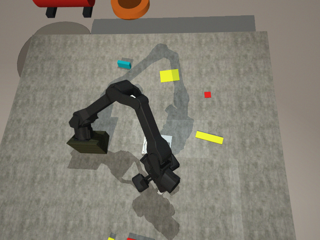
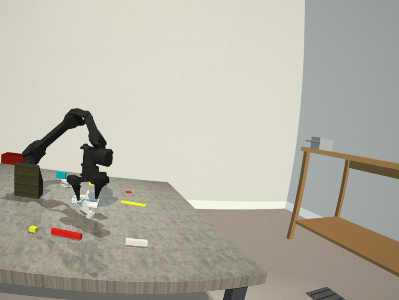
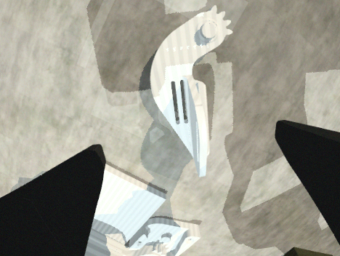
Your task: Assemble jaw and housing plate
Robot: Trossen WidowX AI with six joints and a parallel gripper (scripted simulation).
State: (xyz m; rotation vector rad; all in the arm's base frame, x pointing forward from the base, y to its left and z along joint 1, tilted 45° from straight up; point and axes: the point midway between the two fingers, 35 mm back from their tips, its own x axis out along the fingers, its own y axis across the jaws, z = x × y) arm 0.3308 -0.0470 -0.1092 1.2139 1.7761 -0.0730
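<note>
My gripper (image 2: pixel 87 199) (image 3: pixel 191 140) is open and empty, pointing down, with its fingertips near the white base. A loose white jaw (image 1: pixel 160 192) (image 2: pixel 85 207) (image 3: pixel 168 62) lies on the table beside the base. Its toothed end with a round boss is at the top of the wrist view, and its slotted, finned end reaches between the fingers there. The white base (image 1: pixel 168 138) (image 2: pixel 94 204) is partly hidden by the arm and left finger. A raised white part on it shows in the exterior view; pins and meshing cannot be made out. Another white part (image 2: pixel 66 184) (image 1: pixel 132 96) lies farther back, mostly hidden by the arm in the top view.
A teal block (image 1: pixel 124 64) (image 2: pixel 61 174), a yellow block (image 1: pixel 165 75) and a red square (image 1: pixel 207 94) (image 2: pixel 128 192) lie toward the back. A yellow bar (image 1: pixel 209 137) (image 2: pixel 133 203) is right of the base. A red bar (image 2: pixel 66 233), yellow cube (image 2: pixel 33 229) and white bar (image 2: pixel 136 242) lie in front.
</note>
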